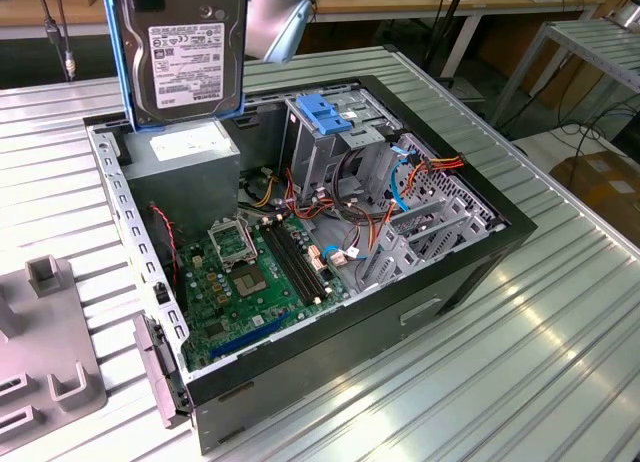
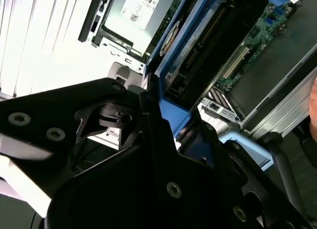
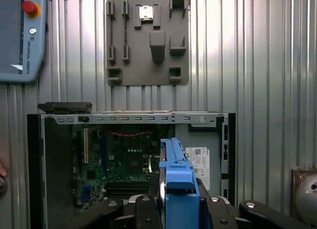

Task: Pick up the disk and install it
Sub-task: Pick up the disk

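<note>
The disk point(image 1: 185, 57), a silver-grey drive with a white label in a light-blue bracket, hangs upright in the air at the exterior view's upper left. It is above the grey power supply box point(image 1: 185, 152) of the open computer case point(image 1: 480, 272). In the second wrist view my gripper point(image 2: 171, 120) is shut on the blue bracket, and the disk point(image 2: 198, 45) reaches toward the case. The first wrist view looks down the disk's edge point(image 3: 178, 174) between my black fingers point(image 3: 143, 209). The metal drive cage with a blue handle point(image 1: 325, 117) stands to the disk's right in the exterior view.
The case lies open on a ribbed metal table point(image 1: 560, 362), with motherboard point(image 1: 250, 282) and cables exposed. A grey fixture plate point(image 1: 40, 362) sits at the exterior view's left, also visible as the plate point(image 3: 147, 40) beyond the case. A teach pendant point(image 3: 22, 35) lies nearby.
</note>
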Controlling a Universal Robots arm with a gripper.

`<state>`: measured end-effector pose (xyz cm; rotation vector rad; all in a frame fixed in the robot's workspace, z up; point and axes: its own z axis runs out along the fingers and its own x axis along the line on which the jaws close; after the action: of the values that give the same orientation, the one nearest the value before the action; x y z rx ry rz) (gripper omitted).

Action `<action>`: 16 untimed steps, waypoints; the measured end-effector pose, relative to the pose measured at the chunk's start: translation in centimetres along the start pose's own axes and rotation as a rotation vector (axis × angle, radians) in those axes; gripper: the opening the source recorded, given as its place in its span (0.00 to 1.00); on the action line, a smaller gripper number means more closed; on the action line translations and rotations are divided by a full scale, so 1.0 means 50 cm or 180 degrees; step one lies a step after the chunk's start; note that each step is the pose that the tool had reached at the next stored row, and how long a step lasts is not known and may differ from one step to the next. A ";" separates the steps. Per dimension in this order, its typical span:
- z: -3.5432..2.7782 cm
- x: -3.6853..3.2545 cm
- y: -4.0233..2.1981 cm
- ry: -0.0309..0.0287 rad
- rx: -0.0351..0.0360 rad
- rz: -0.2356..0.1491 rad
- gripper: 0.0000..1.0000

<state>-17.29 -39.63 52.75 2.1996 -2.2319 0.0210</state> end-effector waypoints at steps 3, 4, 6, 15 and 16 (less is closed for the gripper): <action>0.001 0.004 -0.015 0.0000 0.0000 0.0000 0.37; 0.002 0.005 -0.020 0.0000 0.0000 0.0000 0.37; 0.003 0.007 -0.032 0.0000 0.0000 0.0000 0.37; 0.006 0.010 -0.092 0.0000 0.0000 0.0003 0.37; 0.006 0.010 -0.093 0.0000 0.0000 0.0003 0.37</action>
<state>-12.67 -40.19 52.50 2.1983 -2.2330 0.0210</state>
